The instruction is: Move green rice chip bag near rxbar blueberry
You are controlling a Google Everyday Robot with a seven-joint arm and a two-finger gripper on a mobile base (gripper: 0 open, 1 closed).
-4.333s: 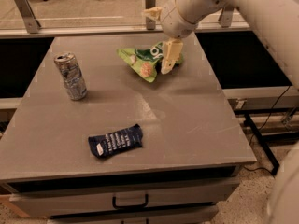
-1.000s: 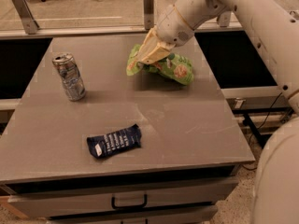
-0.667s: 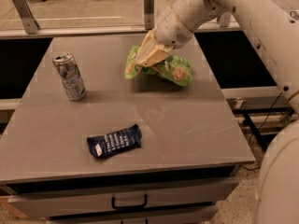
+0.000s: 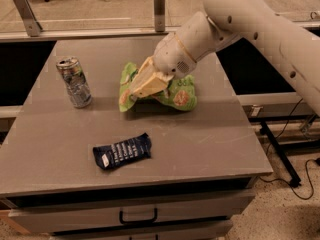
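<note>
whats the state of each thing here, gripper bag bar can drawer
gripper: over the back half of the table, fingers shut on the green chip bag
green chip bag: crumpled, held by its left end, well apart from the blue bar
blue bar: lying flat near the front edge, untouched
can: standing upright at back left
drawer: closed

Grey table with a drawer near — far behind, a rail with metal posts; speckled floor at right. The gripper holds the green bag over the table.
</note>
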